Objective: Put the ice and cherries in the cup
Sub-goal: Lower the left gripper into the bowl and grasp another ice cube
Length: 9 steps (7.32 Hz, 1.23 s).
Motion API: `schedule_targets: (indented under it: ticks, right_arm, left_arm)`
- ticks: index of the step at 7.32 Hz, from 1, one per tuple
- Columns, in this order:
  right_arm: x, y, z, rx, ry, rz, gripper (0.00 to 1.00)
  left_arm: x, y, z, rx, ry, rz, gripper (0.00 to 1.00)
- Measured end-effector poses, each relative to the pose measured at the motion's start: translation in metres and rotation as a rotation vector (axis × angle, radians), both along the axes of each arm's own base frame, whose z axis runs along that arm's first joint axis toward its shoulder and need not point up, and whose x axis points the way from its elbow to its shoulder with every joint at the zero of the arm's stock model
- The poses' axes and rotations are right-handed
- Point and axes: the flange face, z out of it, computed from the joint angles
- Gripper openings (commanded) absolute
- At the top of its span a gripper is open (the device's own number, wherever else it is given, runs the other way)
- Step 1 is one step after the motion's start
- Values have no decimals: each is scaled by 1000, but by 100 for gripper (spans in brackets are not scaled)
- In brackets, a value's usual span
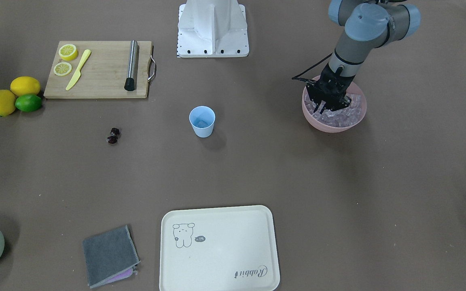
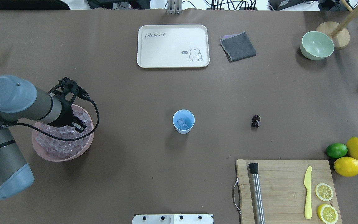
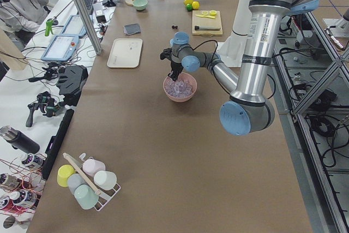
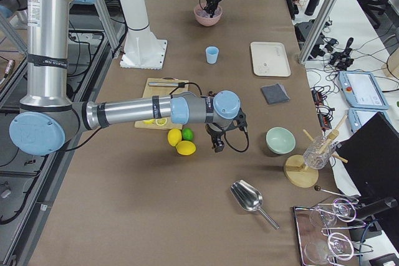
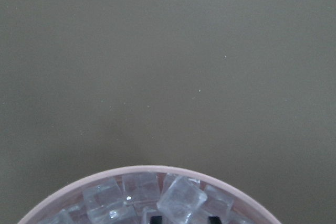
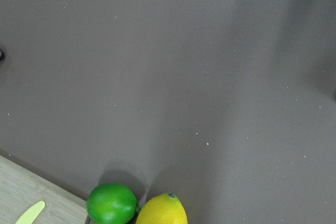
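The ice (image 2: 59, 141) is a heap of clear cubes in a pink bowl (image 2: 61, 156) at the table's left. My left gripper (image 2: 77, 125) reaches down into that heap. In the left wrist view several ice cubes lie around two dark fingertips (image 5: 212, 219), and the gripper is still closing. The pale blue cup (image 2: 183, 121) stands upright mid-table with one cube inside. The dark cherries (image 2: 255, 121) lie as a pair on the table to the cup's right. My right gripper (image 4: 218, 144) hovers near the lemons, and it is wide open.
A wooden cutting board (image 2: 286, 189) with a steel rod, a yellow knife and lemon slices lies at the near right. Two lemons and a lime (image 2: 336, 150) sit beside it. A cream tray (image 2: 172, 46), a grey cloth (image 2: 237, 46) and a pale green bowl (image 2: 317, 45) stand at the far side.
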Motion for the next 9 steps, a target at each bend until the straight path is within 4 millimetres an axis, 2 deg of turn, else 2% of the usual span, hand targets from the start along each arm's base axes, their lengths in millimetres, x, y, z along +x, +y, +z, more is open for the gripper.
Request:
schedule_targets:
  ticks: [2,3,4,9]
  right_arm:
    - [0,0,0,-1,0,0,100]
    - [0,1,0,-1,0,0,100]
    - [0,1,1,-3,0,0,100]
    - [0,3,3,-8,-1,0,100]
  left_arm:
    - [0,1,-4,1,8,-1,0]
    - [-1,1,-5,0,10,-3,77]
    - [-2,1,-4,3,7,-9,96]
    - [-9,5,-1,-21,-3,-72,96]
